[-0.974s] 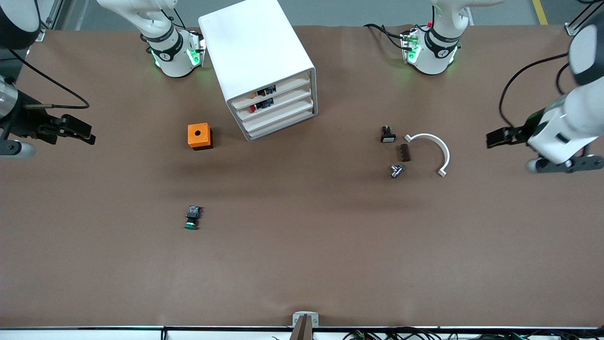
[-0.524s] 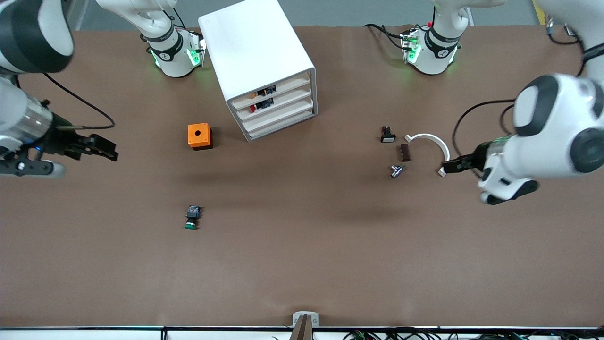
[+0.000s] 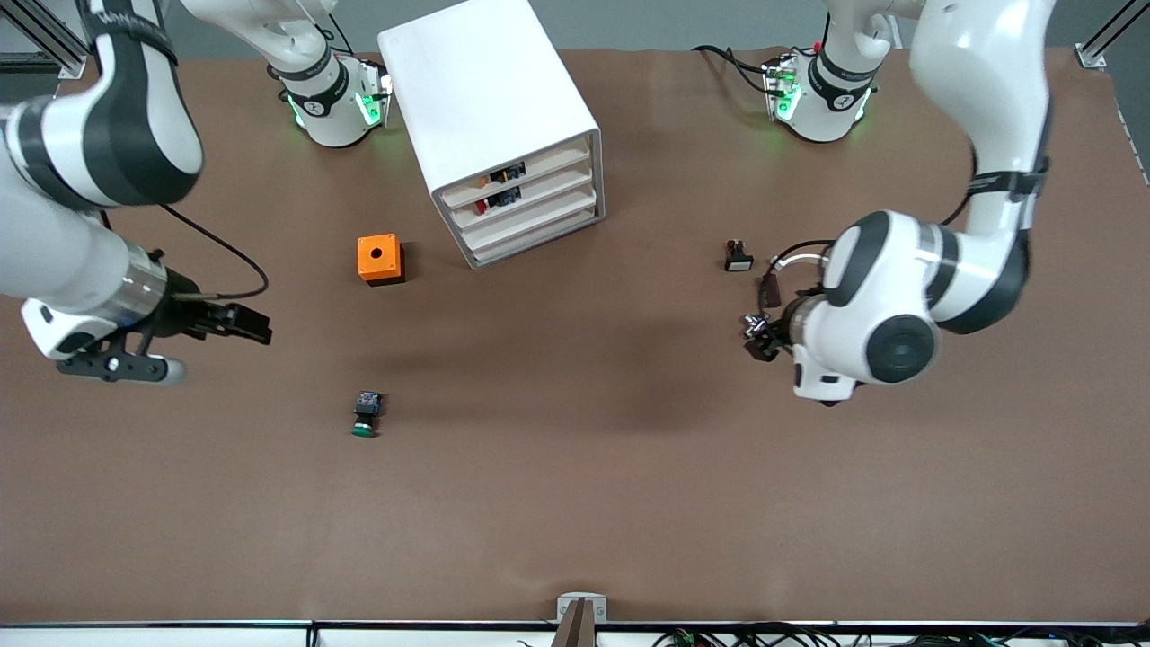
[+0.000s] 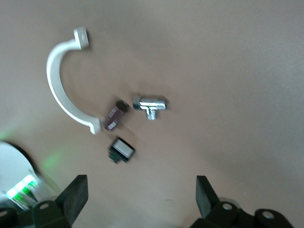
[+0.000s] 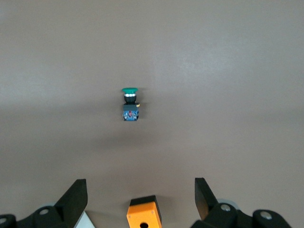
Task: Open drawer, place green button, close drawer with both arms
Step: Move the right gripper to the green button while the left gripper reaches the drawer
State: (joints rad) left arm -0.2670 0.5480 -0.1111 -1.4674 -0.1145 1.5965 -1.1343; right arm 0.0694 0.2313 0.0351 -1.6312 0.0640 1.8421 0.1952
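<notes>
The white cabinet (image 3: 490, 117) stands near the robots' bases, and the drawer (image 3: 536, 222), third of four stacked fronts, is shut. The green-capped button (image 3: 365, 415) lies on its side on the brown table, nearer to the front camera than the orange cube; it also shows in the right wrist view (image 5: 129, 102). My right gripper (image 3: 254, 325) is open and empty in the air, between cube and button, toward the right arm's end (image 5: 139, 183). My left gripper (image 3: 763, 344) is open and empty over the small parts (image 4: 140, 183).
An orange cube (image 3: 380, 259) with a round hole sits beside the cabinet (image 5: 144, 213). A black button with a white cap (image 4: 121, 151), a brown part (image 4: 115, 115), a metal fitting (image 4: 149, 103) and a white curved clamp (image 4: 59, 90) lie under the left arm.
Both arms have swung in from the table's ends. The left gripper now hangs over the small parts. The right gripper has come closer to the green button.
</notes>
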